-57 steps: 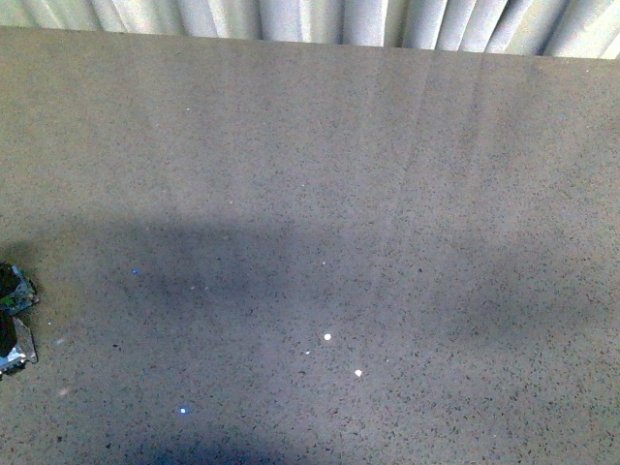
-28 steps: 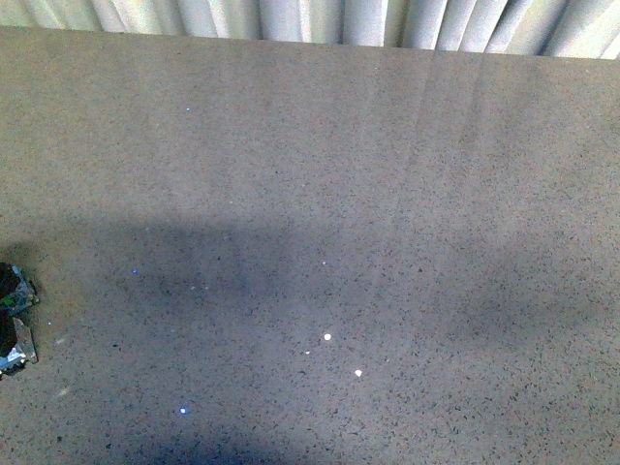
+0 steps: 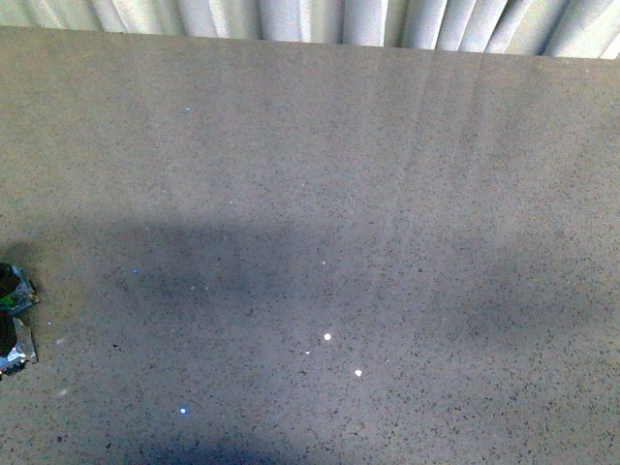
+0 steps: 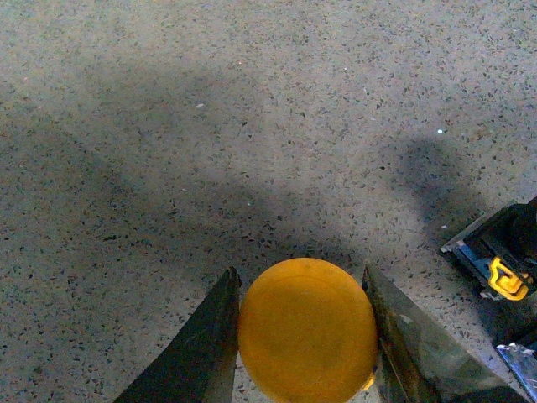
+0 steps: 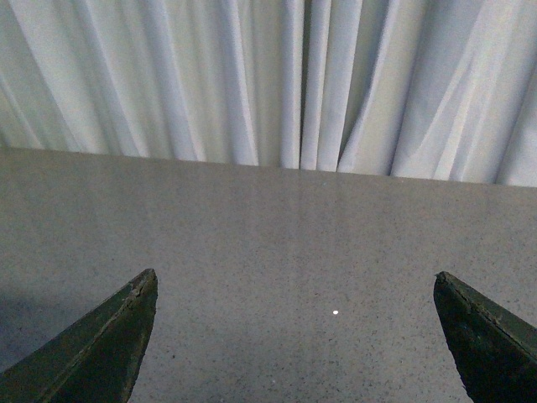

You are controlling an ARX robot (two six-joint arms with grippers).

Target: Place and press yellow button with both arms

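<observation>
L end effector (image 4: 300,271) grasps the yellow button (image 4: 306,329): one dark jaw on each side of the round orange-yellow cap, both touching it. Only the cap top shows from the L wrist cam, body hidden under it. Can't tell if the btn rests on the surface (image 4: 168,126) or hangs just above it. A shadow lies on the speckled grey stone around the cap. Near the btn, just beside one jaw, is a black part (image 4: 497,256) w/ blue & yellow bits, cut by the frame edge.

R end effector (image 5: 294,275) is released, jaws spread wide apart, w/ grey surface below and the white pleated curtain (image 5: 252,75) beyond.

Front cam: curtain along top edge of frame, surface fills the rest, broad shadow band across the middle. Shiny dark scrap (image 3: 14,329) w/ green & silver bits at lower left edge, partly cut off.
</observation>
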